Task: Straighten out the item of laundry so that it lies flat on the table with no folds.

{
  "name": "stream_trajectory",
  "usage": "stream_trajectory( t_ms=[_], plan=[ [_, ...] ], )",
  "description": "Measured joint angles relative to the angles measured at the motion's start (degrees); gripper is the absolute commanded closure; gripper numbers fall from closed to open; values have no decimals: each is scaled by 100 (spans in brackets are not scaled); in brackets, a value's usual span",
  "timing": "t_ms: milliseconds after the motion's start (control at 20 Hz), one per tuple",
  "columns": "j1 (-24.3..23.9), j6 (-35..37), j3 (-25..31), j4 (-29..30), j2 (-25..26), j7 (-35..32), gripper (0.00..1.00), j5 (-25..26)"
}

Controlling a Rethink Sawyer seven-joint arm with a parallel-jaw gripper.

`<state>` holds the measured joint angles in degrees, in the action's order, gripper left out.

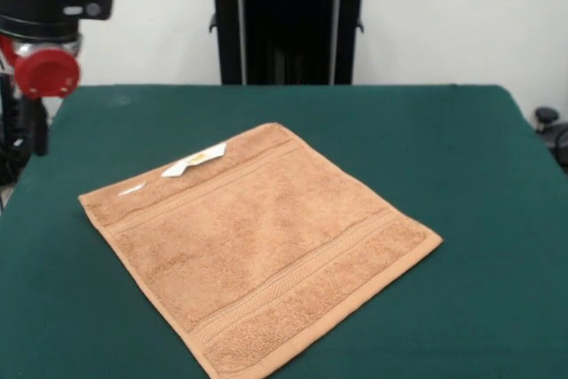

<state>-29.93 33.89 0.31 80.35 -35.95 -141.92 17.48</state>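
Currently, the nearest object is the small, roughly square orange-tan terry towel [257, 241], which lies on the dark green felt-like table [461, 157] slightly left of the table's centre. The towel is rotated so that one corner points toward the camera at the bottom edge of the view and the opposite corner points toward the far side. Woven border bands run parallel to its lower-right edge and its upper-left edge. All four corners appear open, and no fold or doubled layer is visible; the surface reads as a single flat sheet.

Farther back, a small white tag [195, 161] lies at the towel's upper-left edge, resting partly on the cloth.

Beyond the table's far left corner, a red and black section of the robot arm [44, 24] shows at the picture's upper left. The gripper cannot be made out clearly in the front view, so the state of its fingers cannot be determined.

The controlling relation: the towel lies well apart from the visible arm section, toward the near right of it. In judgement, the task appears complete or nearly so.
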Motion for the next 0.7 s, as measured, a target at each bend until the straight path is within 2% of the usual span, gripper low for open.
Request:
stream_trajectory(
  t_ms=[700],
  plan=[
    [34, 554, 122, -1185, 116, 0, 0, 294]
  ],
)
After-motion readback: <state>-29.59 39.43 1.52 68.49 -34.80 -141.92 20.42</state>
